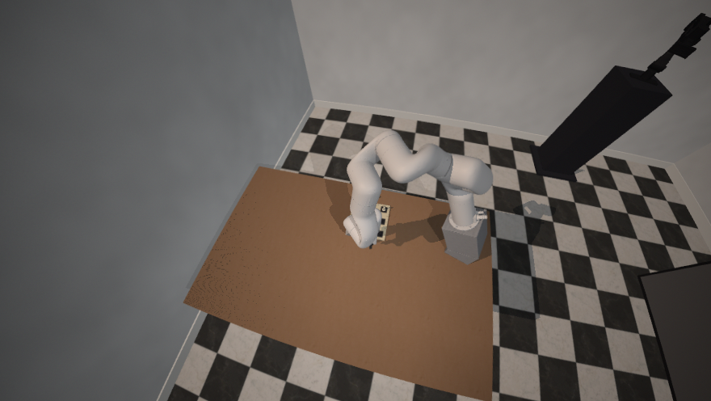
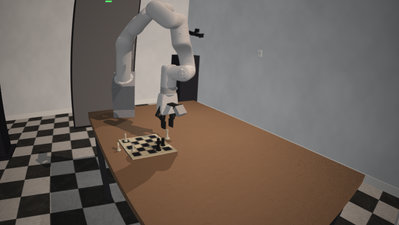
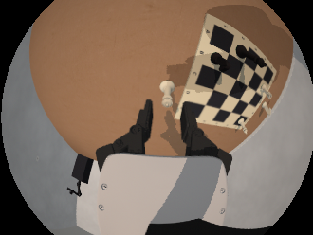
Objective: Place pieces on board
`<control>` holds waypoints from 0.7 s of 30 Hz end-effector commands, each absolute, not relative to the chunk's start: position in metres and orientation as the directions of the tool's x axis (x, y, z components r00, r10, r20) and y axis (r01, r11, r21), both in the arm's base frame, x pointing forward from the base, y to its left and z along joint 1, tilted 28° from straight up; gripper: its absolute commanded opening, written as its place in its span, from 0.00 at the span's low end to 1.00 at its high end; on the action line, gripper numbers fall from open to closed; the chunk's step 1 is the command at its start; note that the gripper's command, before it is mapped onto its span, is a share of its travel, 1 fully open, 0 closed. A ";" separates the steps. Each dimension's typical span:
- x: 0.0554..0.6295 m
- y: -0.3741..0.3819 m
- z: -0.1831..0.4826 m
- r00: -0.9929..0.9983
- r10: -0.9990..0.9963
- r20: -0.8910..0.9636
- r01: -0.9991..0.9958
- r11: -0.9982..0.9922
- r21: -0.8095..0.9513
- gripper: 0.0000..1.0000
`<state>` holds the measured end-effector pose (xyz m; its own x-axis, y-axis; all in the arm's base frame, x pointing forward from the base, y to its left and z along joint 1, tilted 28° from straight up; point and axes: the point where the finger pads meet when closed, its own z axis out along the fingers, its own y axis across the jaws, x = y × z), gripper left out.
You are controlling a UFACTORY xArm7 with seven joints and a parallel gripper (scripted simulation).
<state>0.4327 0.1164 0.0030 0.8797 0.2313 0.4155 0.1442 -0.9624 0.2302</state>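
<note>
The small chessboard (image 2: 147, 146) lies near the table's corner by the robot base and also shows in the wrist view (image 3: 230, 78). A slim white piece (image 2: 167, 134) stands upright on the table just off the board's right edge, near the far corner; it shows in the wrist view (image 3: 167, 93) too. My gripper (image 2: 166, 124) (image 3: 167, 108) hovers right above this piece, fingers partly apart, with nothing between them. Two black pieces (image 2: 160, 143) stand on the board's near right part. A white piece (image 2: 125, 137) stands on the far left corner square. Another white piece (image 2: 118, 146) stands off the board's left edge.
The robot's grey base (image 2: 123, 96) stands behind the board at the table's end. The table edge runs close to the board's left side. In the overhead view the arm covers most of the board (image 1: 382, 222).
</note>
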 end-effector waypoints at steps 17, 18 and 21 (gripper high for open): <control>0.442 0.114 -0.014 0.879 0.231 0.417 0.145 -0.963 0.229 0.42; 0.443 0.114 -0.016 0.879 0.231 0.417 0.145 -0.963 0.229 0.42; 0.446 0.113 -0.022 0.879 0.231 0.417 0.145 -0.963 0.229 0.42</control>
<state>0.4426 0.1132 -0.0167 0.8796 0.2312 0.4157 0.1442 -0.9624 0.2303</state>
